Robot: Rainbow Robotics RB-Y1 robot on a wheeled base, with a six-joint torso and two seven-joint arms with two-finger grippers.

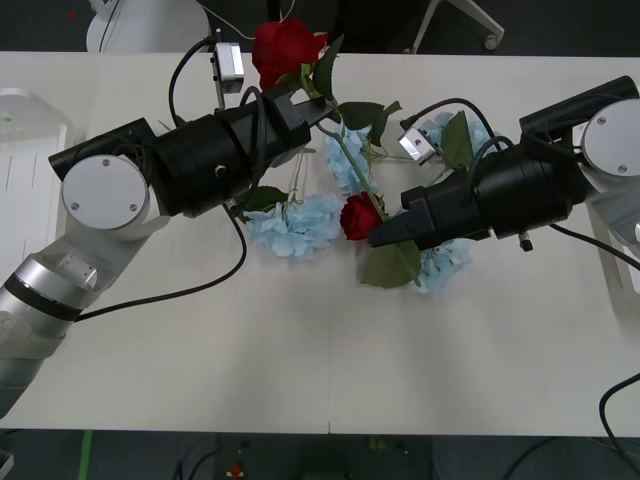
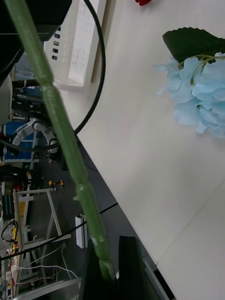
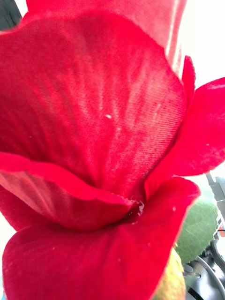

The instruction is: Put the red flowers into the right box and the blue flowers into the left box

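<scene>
While lifted clear of the table [image 1: 300, 350], stretched between both arms: red rose [image 1: 285, 48], bloom at the far middle, right against the left gripper [image 1: 315, 105]. Cannot tell whether that left gripper is clamped or loose; from its wrist, red petals up close. Running down from the bloom toward the robot, a thin green stem [image 2: 61, 126], ending in the right gripper [image 1: 380, 234]. Pinched narrow on the stem's lower end, between black fingers [image 2: 129, 267]. Lying on the table just beside that gripper's tip: second red rose [image 1: 358, 215]. Scattered around it, blue flowers [image 1: 295, 222] in several clusters, some partly under the right arm. Resting at the table's left edge, well apart from the flowers: left box [image 1: 25, 160]. Peeking out past the right arm at the right edge: right box [image 1: 612, 222].
</scene>
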